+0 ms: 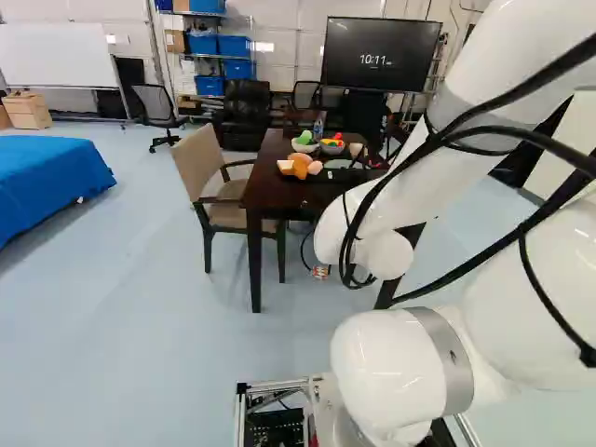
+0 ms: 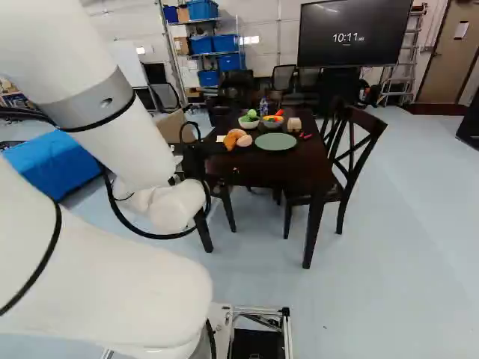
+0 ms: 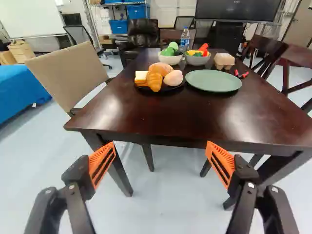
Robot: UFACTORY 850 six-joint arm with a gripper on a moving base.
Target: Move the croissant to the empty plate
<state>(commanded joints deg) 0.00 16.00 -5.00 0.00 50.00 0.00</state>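
In the right base view my gripper (image 2: 194,160) shows partly, dark against the table's near left corner. The wrist view has the gripper (image 3: 161,152) open wide, nothing between its orange pads, short of the table's near edge. Beyond it the golden croissant (image 3: 155,82) lies at the near side of a black plate (image 3: 169,89), against other bread pieces. Beside that plate sits the green plate (image 3: 213,81), empty; the right base view shows this green plate (image 2: 276,142) too.
Behind the plates on the dark table (image 3: 146,114) are two bowls of toy food (image 3: 170,57), a bottle (image 3: 185,39), an egg carton (image 3: 224,61) and a small red-and-black item (image 3: 241,74). A beige chair (image 3: 68,73) stands on one side, dark wooden chairs (image 2: 350,153) on the other.
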